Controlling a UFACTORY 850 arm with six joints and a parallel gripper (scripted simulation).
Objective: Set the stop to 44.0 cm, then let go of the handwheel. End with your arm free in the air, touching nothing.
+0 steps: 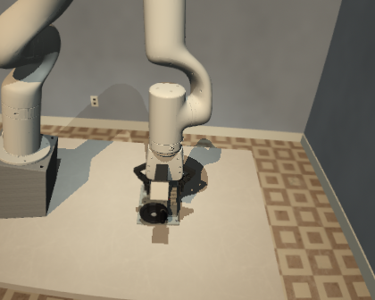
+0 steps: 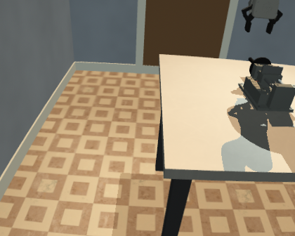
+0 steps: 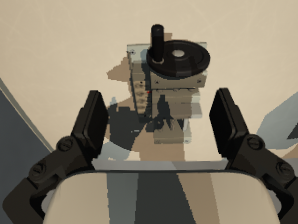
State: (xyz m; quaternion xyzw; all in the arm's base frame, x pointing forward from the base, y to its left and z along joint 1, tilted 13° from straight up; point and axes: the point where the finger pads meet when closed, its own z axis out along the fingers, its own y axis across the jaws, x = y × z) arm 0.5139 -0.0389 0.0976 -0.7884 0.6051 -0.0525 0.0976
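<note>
The stop mechanism (image 1: 175,210) (image 2: 267,93) (image 3: 174,92) is a small grey block on a baseplate on the table (image 1: 77,254) (image 2: 194,105) (image 3: 60,23). Its black handwheel (image 1: 154,213) (image 2: 260,62) (image 3: 180,58) sits at the end nearest the top camera, with a crank knob (image 3: 157,35) sticking out. My gripper (image 1: 162,185) (image 2: 259,28) (image 3: 158,102) is open and empty. It hangs well above the mechanism, pointing down, with the fingers on either side of the block in the wrist view. I cannot read the stop's scale.
The arm's grey pedestal (image 1: 19,187) stands at the table's left back. The table's edge (image 2: 161,116) drops to a checkered floor (image 2: 88,140). A brown door (image 2: 187,28) is behind the table in the exterior view.
</note>
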